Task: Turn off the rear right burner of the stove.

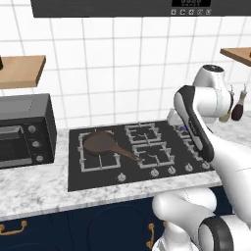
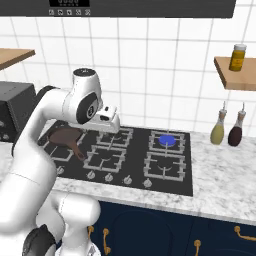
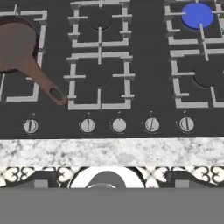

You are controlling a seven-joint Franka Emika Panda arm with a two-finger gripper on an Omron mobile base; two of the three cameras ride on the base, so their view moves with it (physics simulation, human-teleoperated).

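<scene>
While rear right burner (image 3: 197, 14) glows blue ahead-right of pincer (image 2: 111, 123), I hover above knobs (image 3: 119, 125) to choose; pincer opening I cannot tell.

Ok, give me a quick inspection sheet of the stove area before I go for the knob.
Surface: marble counter around the stove, no spills seen.
Job's things: rear right burner glowing blue, lit; five silver knobs along the front edge.
Clutter: brown pan on the left burner, handle toward the knobs.
Pincer: pincer held above the cooktop, touching nothing; cannot tell if open.
Cables: nothing seen.
Surroundings: toaster oven at left; two bottles at right; jar on a shelf.
</scene>
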